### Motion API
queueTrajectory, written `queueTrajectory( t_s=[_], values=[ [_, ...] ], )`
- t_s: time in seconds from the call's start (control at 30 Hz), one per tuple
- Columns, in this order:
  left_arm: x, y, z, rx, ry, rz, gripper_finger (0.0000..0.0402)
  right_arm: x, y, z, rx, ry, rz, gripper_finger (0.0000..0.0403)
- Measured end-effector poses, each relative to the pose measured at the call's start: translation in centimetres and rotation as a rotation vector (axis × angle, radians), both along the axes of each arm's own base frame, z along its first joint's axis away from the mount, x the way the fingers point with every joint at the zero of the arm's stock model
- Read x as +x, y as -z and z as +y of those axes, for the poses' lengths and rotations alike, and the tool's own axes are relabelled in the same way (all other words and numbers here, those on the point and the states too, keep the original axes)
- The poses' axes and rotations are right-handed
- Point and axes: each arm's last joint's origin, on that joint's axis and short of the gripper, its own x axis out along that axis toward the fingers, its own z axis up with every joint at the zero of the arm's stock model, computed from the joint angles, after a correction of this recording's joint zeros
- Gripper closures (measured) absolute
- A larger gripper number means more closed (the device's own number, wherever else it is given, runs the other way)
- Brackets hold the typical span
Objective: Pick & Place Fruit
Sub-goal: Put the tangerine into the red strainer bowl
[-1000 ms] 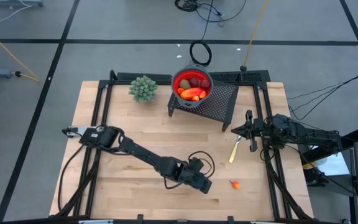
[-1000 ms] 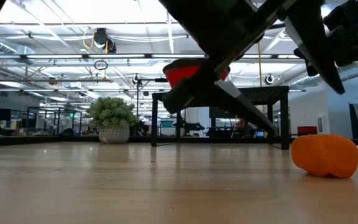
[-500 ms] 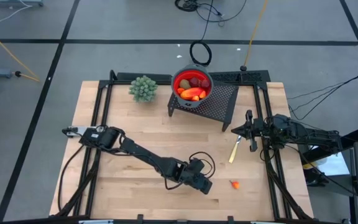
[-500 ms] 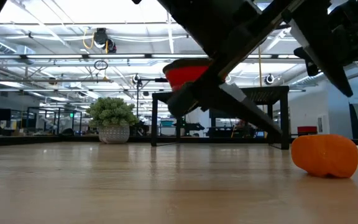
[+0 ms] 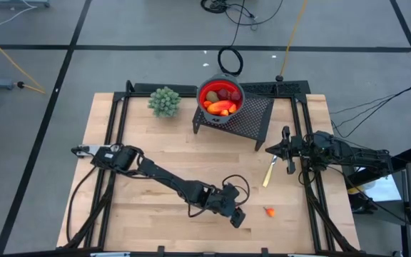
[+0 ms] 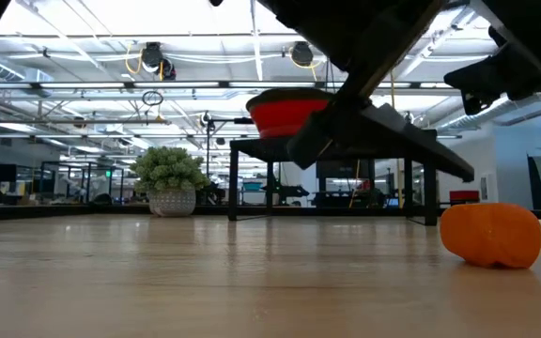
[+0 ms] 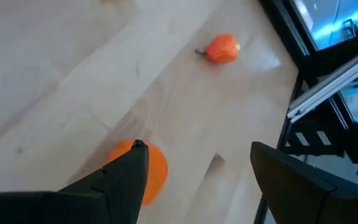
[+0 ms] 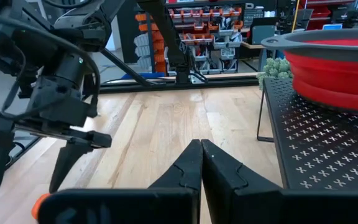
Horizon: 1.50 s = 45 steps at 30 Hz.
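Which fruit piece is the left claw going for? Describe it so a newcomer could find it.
Start at the red bowl on the black mesh stand, then go to the table's opposite edge. Beside the open left claw lies a small orange fruit, alone on bare wood, unlike the pieces in the bowl.

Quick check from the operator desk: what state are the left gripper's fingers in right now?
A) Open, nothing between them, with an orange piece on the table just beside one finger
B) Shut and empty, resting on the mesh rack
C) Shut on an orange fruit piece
A: in the left wrist view the left gripper stands with its fingers apart over bare wood, and the orange piece lies on the table beside one finger, not gripped.
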Motion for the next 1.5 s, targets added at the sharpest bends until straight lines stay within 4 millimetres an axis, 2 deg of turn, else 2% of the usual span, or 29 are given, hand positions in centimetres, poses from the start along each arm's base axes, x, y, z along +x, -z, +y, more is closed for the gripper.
queueTrajectory(
  t_s=[0.2,0.47,0.57,0.67,0.87,1.07,1.5],
  values=[
    [0.0,-0.8,-0.3,-0.09,-0.042,0.019,0.0119,0.0,0.0,0.0,0.0,0.0,0.0,0.0403],
    [0.0,-5.6,-0.3,-0.021,-0.086,0.118,0.0119,0.0,0.0,0.0,0.0,0.0,0.002,0.0403],
    [0.1,-6.4,-0.1,0.01,-0.131,0.1,0.0119,0.0,0.0,0.0,0.0,0.0,0.002,0.0403],
    [0.0,-5.9,0.1,0.013,-0.157,0.134,0.0119,0.0,0.0,0.0,0.0,0.0,0.002,0.0403],
    [0.4,-2.9,0.5,-0.068,-0.186,0.26,0.0119,0.0,0.0,0.0,-0.018,-0.001,0.003,0.0403],
    [0.8,-1.4,0.2,-0.123,-0.197,0.295,0.0119,0.0,0.0,0.0,-0.043,-0.003,0.002,0.0403],
    [1.0,-1.5,0.7,-0.09,-0.23,0.27,0.0119,0.0,0.0,0.0,-0.044,-0.003,0.0,0.0403]
  ],
)
